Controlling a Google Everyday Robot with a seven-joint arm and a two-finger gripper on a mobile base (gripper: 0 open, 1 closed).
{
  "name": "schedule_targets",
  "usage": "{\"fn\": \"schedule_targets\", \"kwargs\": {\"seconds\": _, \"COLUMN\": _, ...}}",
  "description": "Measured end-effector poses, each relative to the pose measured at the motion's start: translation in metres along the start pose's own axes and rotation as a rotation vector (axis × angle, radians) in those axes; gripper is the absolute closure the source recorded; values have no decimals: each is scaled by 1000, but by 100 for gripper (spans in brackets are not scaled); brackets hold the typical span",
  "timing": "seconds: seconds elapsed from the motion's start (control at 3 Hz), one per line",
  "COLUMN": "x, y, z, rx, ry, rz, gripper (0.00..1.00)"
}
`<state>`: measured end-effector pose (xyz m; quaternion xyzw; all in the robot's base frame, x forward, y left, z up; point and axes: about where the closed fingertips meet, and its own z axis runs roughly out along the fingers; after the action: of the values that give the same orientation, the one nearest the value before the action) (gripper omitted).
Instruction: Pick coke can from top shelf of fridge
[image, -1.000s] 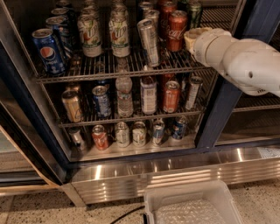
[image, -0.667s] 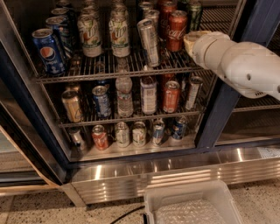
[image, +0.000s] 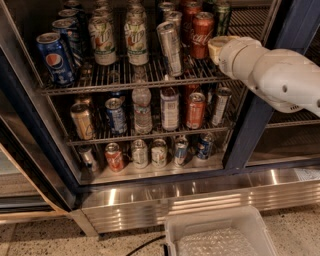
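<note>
The coke can (image: 201, 35) stands upright on the top shelf (image: 125, 77) of the fridge (image: 248, 130), at the right side, near a tilted silver can (image: 170, 47). The gripper (image: 217, 46) of the white arm (image: 272, 75) is just beside the coke can, on its right; whether it is open or closed, I cannot tell

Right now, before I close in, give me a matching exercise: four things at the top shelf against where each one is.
Things:
1 coke can
2 Pepsi can
3 slim silver can
4 end effector

Places:
A far left of the top shelf
B just right of the coke can
C shelf front, near the middle
D between the slim silver can and the end effector

Pairs: 1-D, 2-A, 3-C, 4-B
</note>
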<state>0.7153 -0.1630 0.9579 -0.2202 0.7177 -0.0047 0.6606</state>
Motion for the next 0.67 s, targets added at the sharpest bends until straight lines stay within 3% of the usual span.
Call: {"fn": "schedule_targets", "kwargs": {"seconds": 0.67, "x": 0, "y": 8, "z": -1, "rx": -31, "ry": -9, "rz": 23, "gripper": 100}}
